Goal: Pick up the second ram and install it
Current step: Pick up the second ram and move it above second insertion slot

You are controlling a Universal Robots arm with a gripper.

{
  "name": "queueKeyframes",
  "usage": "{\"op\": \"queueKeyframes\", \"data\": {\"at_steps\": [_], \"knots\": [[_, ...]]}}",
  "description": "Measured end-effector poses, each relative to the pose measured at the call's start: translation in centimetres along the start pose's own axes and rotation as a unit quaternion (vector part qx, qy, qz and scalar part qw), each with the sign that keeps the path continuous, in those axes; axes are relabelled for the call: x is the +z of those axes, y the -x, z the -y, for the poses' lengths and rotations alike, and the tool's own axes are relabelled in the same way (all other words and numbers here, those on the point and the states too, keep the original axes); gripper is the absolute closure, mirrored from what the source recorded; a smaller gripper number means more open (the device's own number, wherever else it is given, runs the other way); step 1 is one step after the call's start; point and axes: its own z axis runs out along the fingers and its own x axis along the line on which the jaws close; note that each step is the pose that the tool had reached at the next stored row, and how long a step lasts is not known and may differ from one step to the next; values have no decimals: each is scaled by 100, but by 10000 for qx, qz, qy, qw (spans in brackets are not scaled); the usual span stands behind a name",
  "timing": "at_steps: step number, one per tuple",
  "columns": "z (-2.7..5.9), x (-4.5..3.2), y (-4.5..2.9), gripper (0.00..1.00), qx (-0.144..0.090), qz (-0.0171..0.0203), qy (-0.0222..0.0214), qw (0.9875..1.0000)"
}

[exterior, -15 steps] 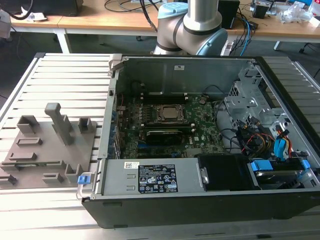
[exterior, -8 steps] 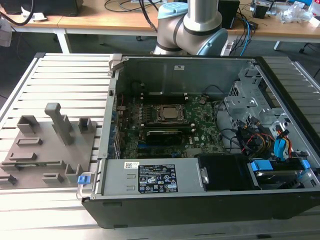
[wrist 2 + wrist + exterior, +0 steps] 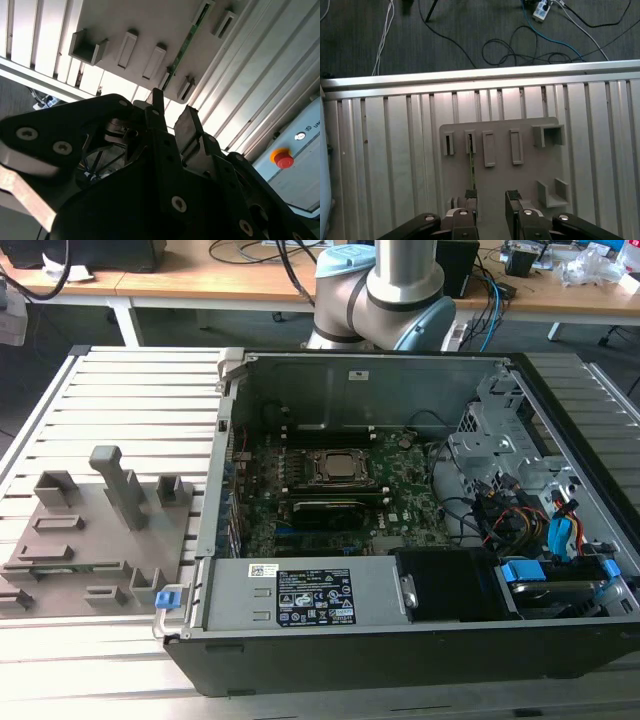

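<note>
Gripper (image 3: 491,196) hovers over the grey holder plate (image 3: 500,182), jaws partly open and empty. In the exterior view, the plate sits at nine o'clock from the computer case (image 3: 380,390). Second ram (image 3: 471,167) stands edgewise in its slot, in line with one fingertip. Recommendation: centre the jaws astride the stick before closing.

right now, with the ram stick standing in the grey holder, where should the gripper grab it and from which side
Likely the middle of the second ram, pinching its two flat faces and coming down from above. It stands on its long edge in the grey holder with its ends tucked in slots, so only the mid-span and top edge are free. The gripper is open.
</note>
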Motion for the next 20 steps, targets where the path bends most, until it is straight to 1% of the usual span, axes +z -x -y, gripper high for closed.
{"op": "queueKeyframes", "data": {"at_steps": [8, 20], "knots": [[4, 62, -16, 64, 0, 0, 0, 10000], [8, 149, -21, 64, 0, 0, 0, 10000]]}}
